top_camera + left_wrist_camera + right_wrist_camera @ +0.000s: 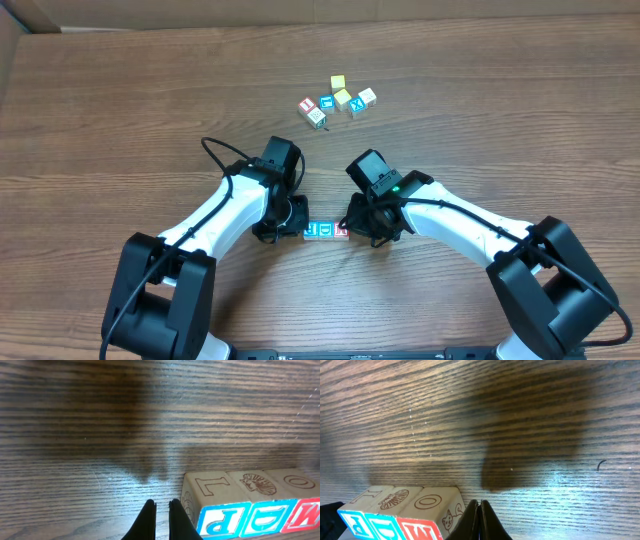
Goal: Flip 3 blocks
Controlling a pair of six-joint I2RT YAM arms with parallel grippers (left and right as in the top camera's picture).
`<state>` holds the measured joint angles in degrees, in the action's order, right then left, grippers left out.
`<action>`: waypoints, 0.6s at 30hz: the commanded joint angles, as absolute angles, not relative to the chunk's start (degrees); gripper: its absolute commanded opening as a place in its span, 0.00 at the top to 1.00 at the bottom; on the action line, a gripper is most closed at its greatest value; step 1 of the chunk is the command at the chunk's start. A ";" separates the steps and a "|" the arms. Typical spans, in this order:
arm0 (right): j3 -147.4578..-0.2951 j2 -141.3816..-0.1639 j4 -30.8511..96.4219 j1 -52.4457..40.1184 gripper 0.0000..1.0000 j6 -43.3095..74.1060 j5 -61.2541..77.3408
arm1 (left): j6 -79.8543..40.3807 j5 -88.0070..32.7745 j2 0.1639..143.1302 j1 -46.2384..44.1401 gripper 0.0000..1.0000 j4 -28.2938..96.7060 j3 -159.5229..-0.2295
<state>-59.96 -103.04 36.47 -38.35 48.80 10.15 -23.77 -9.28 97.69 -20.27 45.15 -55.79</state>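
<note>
Three blocks lie side by side in a row on the table. The left block [311,231] [215,491] has a blue "P" side, the middle block [326,231] [256,484] a blue-letter side and a shell engraving. The right block [341,232] [431,502] shows an engraved "O", a red-letter side and a cat. My left gripper [296,228] [161,505] is shut and empty, its tips down at the row's left end, right beside the P block. At the opposite end my right gripper [354,228] [480,504] is shut and empty against the cat side.
Several more cubes form a cluster at the back of the wooden table [120,120], among them a blue "X" cube [357,108] and two yellow cubes [338,82] [343,98]. Both arms slant inward from the front corners.
</note>
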 commanded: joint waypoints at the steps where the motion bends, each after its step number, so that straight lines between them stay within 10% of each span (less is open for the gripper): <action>1: -59.94 -102.96 36.18 -38.68 0.96 47.59 10.66 | -22.46 -10.11 98.24 -20.67 0.96 45.15 -54.54; 18: -59.94 -102.96 35.14 -38.68 0.96 45.12 13.17 | -22.48 -10.70 98.24 -20.67 0.95 43.81 -54.06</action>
